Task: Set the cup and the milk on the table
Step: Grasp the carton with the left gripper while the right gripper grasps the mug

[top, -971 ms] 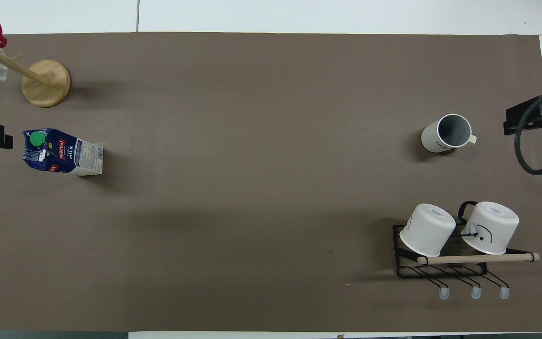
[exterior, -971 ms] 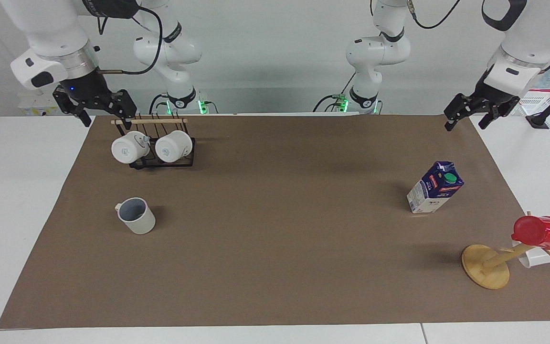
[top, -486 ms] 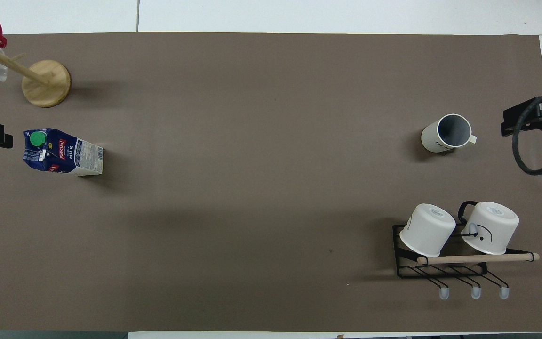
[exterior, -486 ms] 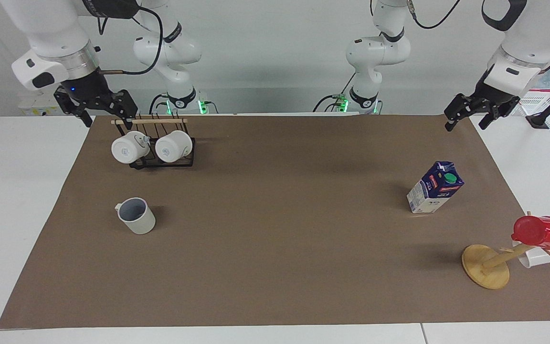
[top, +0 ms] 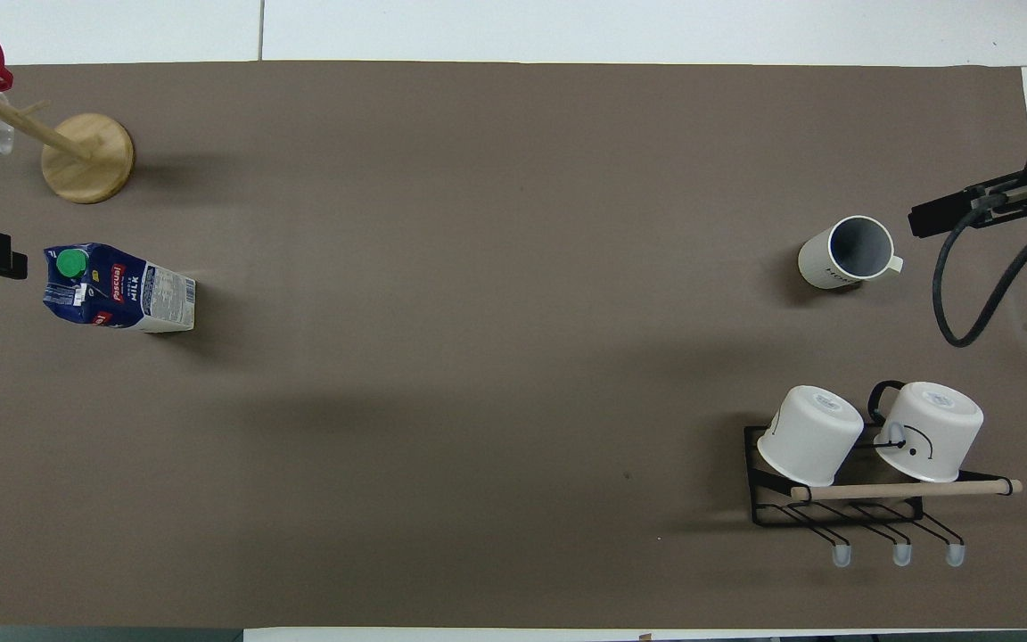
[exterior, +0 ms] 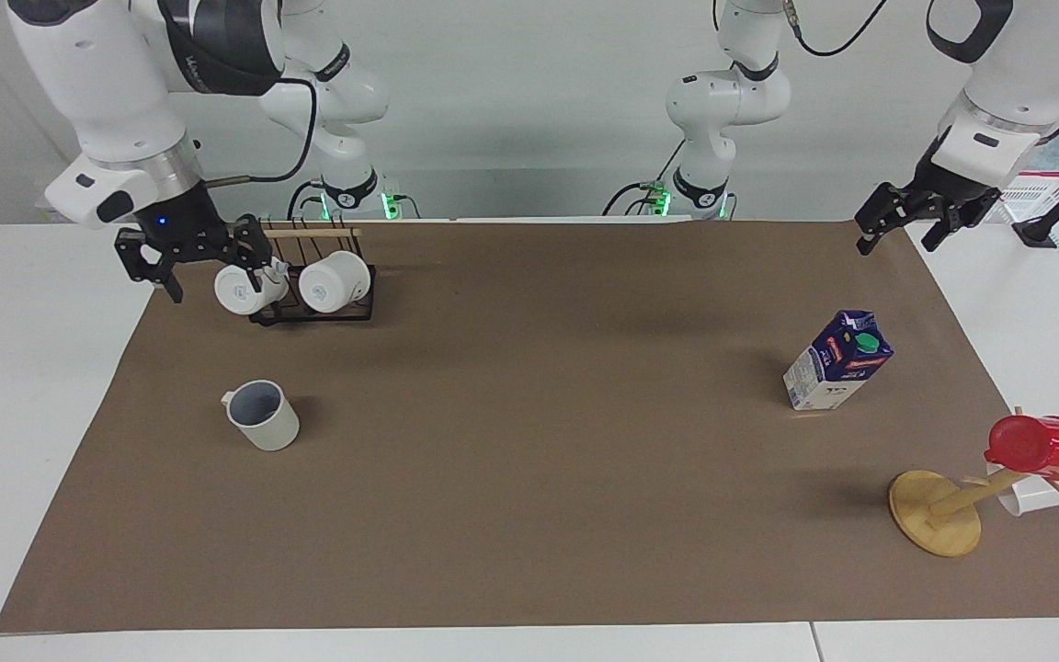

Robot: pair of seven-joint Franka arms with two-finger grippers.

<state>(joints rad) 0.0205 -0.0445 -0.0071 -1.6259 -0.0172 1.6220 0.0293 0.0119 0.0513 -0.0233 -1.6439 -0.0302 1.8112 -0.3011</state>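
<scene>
1. While both arms hang in the air with nothing in their grasp, I see the cup (exterior: 262, 416) standing upright on the brown paper of the table (exterior: 529, 515), in the left half of the facing view below the black wire rack (exterior: 313, 308); in the overhead view the cup (top: 845, 252) sits at the right, above the rack (top: 834, 513).
2. The milk (exterior: 836, 361) stands upright on the paper at the right of the facing view, green cap toward the camera; in the overhead view the milk (top: 117, 287) is at the left edge, below the wooden mug tree (top: 86, 158).
3. My right gripper (exterior: 210, 273) hangs at the upper left of the facing view, fingers spread wide and holding nothing, its tips in front of the end of the rack and the nearer of the two white mugs (exterior: 243, 287). I cannot tell from here whether a finger touches that mug.
4. In the overhead view the right gripper (top: 968, 203) shows only as a dark bar at the right edge, level with the cup and apart from it.
5. My left gripper (exterior: 895, 234) hangs at the upper right of the facing view over the corner of the paper, fingers parted and empty, well apart from the milk.
6. A red cup (exterior: 1040, 447) and a white one hang on the mug tree (exterior: 939, 511) at the lower right of the facing view.
</scene>
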